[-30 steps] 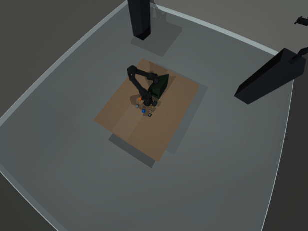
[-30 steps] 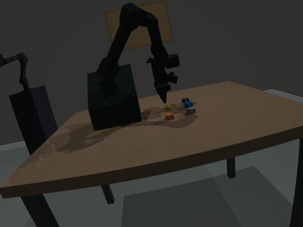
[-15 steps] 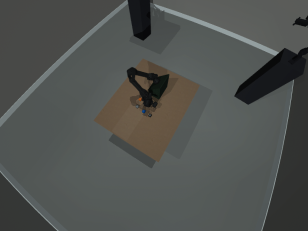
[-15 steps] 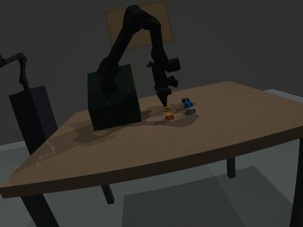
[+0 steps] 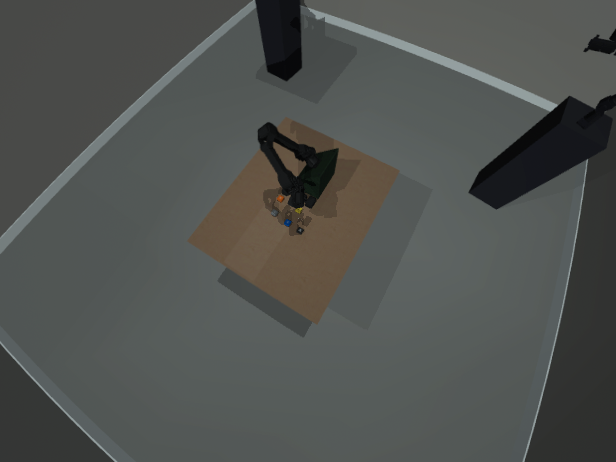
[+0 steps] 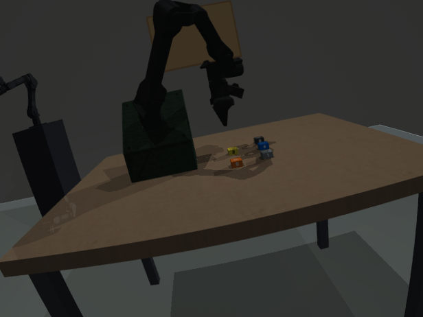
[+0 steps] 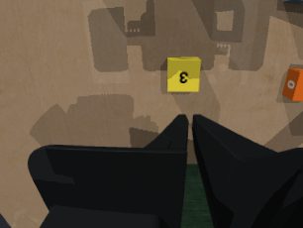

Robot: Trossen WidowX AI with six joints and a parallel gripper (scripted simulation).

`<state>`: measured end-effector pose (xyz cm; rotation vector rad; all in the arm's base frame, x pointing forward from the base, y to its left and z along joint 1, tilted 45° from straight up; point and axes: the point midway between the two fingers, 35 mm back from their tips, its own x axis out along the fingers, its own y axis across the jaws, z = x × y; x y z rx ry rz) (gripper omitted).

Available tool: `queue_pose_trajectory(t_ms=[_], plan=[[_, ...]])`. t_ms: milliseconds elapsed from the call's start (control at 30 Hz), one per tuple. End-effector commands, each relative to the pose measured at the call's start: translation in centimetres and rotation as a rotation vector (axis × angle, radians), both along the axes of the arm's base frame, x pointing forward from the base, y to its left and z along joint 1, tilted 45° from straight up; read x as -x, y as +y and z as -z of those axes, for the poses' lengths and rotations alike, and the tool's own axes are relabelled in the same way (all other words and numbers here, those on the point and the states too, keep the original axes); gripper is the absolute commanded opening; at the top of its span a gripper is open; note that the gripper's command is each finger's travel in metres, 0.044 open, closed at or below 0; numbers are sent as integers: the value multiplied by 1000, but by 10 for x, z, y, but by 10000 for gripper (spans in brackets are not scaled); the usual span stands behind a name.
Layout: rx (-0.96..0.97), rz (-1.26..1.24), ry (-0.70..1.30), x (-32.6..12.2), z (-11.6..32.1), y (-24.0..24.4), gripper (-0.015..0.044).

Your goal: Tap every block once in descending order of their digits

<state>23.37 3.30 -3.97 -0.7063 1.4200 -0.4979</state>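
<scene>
My gripper (image 6: 225,125) (image 7: 188,122) is shut with nothing between its tips, raised above the table near the yellow block. The yellow block (image 5: 299,210) (image 6: 233,151) (image 7: 183,75) with digit 3 lies just beyond the tips in the wrist view. The orange block (image 5: 280,198) (image 6: 236,162) (image 7: 294,84) shows 0. The blue block (image 5: 287,223) (image 6: 264,146) shows 4. The grey block (image 5: 274,213) (image 6: 266,154) shows 1. The black block (image 5: 300,230) (image 6: 259,140) has a digit too small to read here.
The arm's dark green base box (image 5: 320,175) (image 6: 161,161) stands on the wooden table (image 5: 280,270) (image 6: 220,202) beside the blocks. The blue, grey and black blocks sit close together. Dark pillars (image 5: 530,155) stand away from the table.
</scene>
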Motion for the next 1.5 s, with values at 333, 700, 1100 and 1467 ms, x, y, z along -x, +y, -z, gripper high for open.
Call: queue_pose_trajectory(t_ms=[333,700,1100,1467], plan=[[-17,-3,-21,-89,-91,-39,20],[-7,0,-23,-108,-95,-76,20],[-1,0,-23,-113,-54,-119,20],[0,0,-23,-116,-41,-131,20]])
